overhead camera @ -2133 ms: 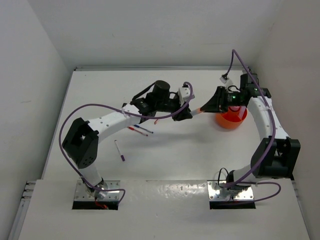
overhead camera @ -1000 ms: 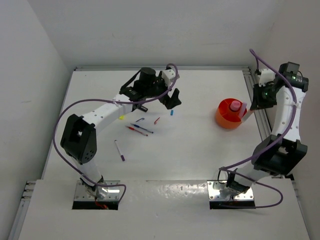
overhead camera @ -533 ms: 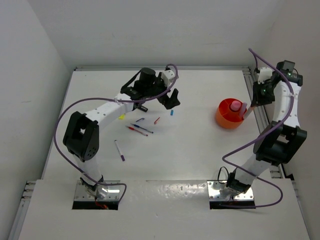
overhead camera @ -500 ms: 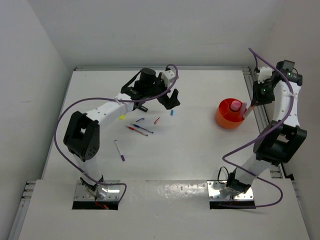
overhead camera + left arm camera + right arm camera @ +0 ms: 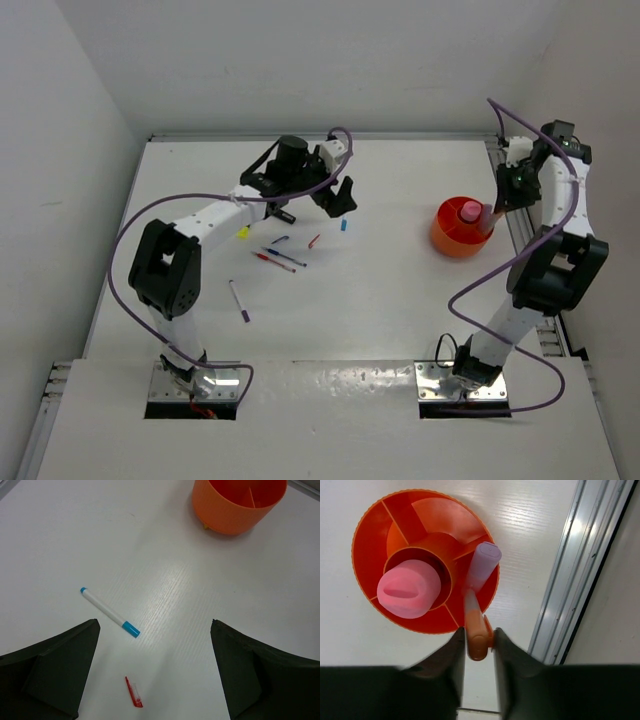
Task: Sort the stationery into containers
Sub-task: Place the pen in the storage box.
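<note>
The orange bowl stands at the right, with a pink-capped bottle in its middle cup and a lilac marker leaning in an outer compartment. My right gripper hangs over the bowl's rim, its jaws against both sides of an orange marker whose lower end reaches into the bowl. My left gripper hovers wide open and empty above a white marker with blue ends and a small red piece. The bowl shows far ahead in the left wrist view.
Blue and red pens lie left of centre, a purple pen nearer the front and a yellow item beside the left arm. A metal rail runs along the table's right edge, close to the bowl.
The right arm has moved right and downward over the bowl's right side with the orange marker standing in it. The left gripper has shifted to the left.
</note>
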Available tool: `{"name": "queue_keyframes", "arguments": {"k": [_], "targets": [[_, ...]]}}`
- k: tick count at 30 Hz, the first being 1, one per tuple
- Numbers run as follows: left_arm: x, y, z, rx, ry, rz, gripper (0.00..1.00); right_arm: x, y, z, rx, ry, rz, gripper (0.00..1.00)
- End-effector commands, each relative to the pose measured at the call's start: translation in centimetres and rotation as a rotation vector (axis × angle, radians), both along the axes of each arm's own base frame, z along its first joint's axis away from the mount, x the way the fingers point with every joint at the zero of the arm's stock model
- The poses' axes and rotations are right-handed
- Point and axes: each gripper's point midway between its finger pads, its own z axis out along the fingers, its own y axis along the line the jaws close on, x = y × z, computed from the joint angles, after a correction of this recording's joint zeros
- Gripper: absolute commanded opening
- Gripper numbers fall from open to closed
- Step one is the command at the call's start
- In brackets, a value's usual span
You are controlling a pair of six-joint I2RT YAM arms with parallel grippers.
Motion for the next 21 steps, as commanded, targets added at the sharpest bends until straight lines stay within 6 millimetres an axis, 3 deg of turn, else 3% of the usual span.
{"name": "queue_keyframes", "arguments": {"k": [1, 4, 6, 12, 13, 14, 15, 16, 17, 21], "targets": [[1.0, 0.5, 0.5, -0.028, -0.016, 0.011, 1.0, 0.6, -0.1, 0.4, -0.019, 0.001, 0.005, 0.38], [1.1, 1.3, 0.3, -0.015, -0.004, 0.034, 1.0, 0.7, 0.2, 0.4, -0.019, -0.001, -0.001, 0.59], [1.4, 2.4, 0.1, -0.002, -0.003, 0.077, 1.0, 0.8, 0.5, 0.8, -0.015, -0.016, -0.003, 0.61], [2.0, 7.2, 0.2, 0.008, 0.022, 0.183, 1.0, 1.0, 3.3, 4.5, 0.048, -0.119, 0.003, 0.63], [1.7, 8.2, -0.6, 0.02, 0.038, 0.205, 1.0, 1.1, 4.2, 5.2, 0.065, -0.139, 0.012, 0.63], [2.2, 9.9, 0.2, 0.023, 0.016, 0.26, 1.0, 1.1, 4.7, 6.5, 0.066, -0.171, 0.02, 0.63], [2.1, 11.2, -0.6, 0.046, 0.037, 0.298, 1.0, 1.2, 5.7, 7.1, 0.088, -0.188, 0.032, 0.63], [2.1, 12.3, -0.1, 0.055, 0.029, 0.335, 1.0, 1.3, 6.2, 8.0, 0.1, -0.209, 0.04, 0.63], [2.9, 14.5, -0.4, 0.09, 0.03, 0.42, 1.0, 1.1, 6.9, 9.1, 0.11, -0.237, 0.048, 0.63], [2.8, 19.2, -2.9, 0.257, 0.088, 0.495, 1.0, 0.4, 10.8, 11.1, 0.205, -0.282, 0.084, 0.62]]}}
